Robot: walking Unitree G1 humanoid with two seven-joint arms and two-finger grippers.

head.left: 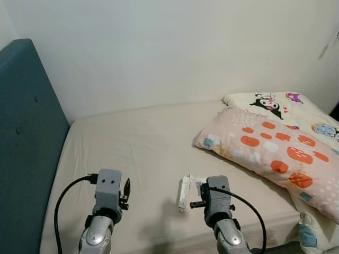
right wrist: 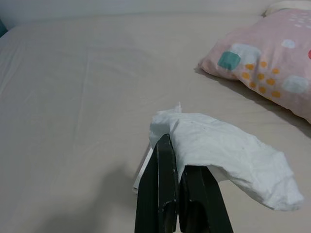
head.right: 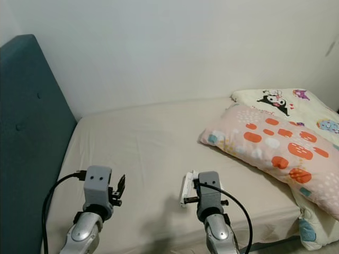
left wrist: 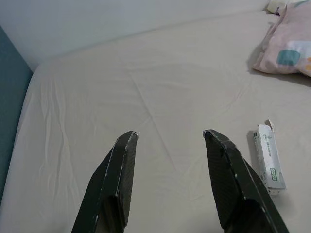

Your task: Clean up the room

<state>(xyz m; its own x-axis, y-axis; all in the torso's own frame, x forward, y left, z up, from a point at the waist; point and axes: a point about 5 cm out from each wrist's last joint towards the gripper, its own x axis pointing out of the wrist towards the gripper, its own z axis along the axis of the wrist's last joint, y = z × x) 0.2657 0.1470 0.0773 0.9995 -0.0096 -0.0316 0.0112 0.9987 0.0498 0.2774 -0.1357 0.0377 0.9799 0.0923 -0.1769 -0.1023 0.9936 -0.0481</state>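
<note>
A crumpled white tissue (right wrist: 228, 155) hangs from my right gripper (right wrist: 177, 156), which is shut on it well above the beige bed sheet (head.left: 137, 143). Right below that gripper a small white tube-like packet (head.left: 184, 193) lies on the sheet; it also shows in the left wrist view (left wrist: 268, 158). My left gripper (left wrist: 170, 137) hovers open over bare sheet to the left of the packet, with nothing between its fingers. Both arms reach out over the near edge of the bed.
A pink pillow with orange spots (head.left: 270, 145) lies at the right, with a cream cartoon-print blanket (head.left: 280, 106) behind it. A teal headboard (head.left: 26, 132) runs along the left side. A white wall bounds the far edge of the bed.
</note>
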